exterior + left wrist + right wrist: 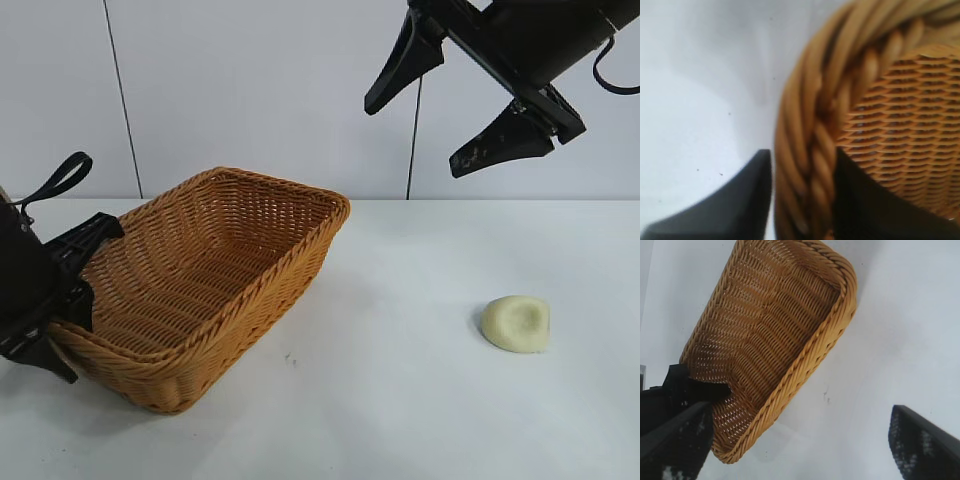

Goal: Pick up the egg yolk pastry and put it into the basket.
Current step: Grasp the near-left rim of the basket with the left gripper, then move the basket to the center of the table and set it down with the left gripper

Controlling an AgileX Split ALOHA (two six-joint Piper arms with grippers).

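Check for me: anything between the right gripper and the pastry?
Nothing visible. The right gripper hangs open above the table, to the left of the pastry, with only bare table between the pastry and the basket.

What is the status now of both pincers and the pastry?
Left pincer shut on basket rim. Right pincer open, raised above table. Egg yolk pastry untouched on table. Nothing in the way.

Egg yolk pastry (pixel 516 323): small pale cream-yellow dome (shallow dent on top), lying on the table well apart from the basket (pixel 215 275), off to my right. Basket: big orange-brown wicker rectangle, sloping sides, braided rim, upright, nothing inside it.
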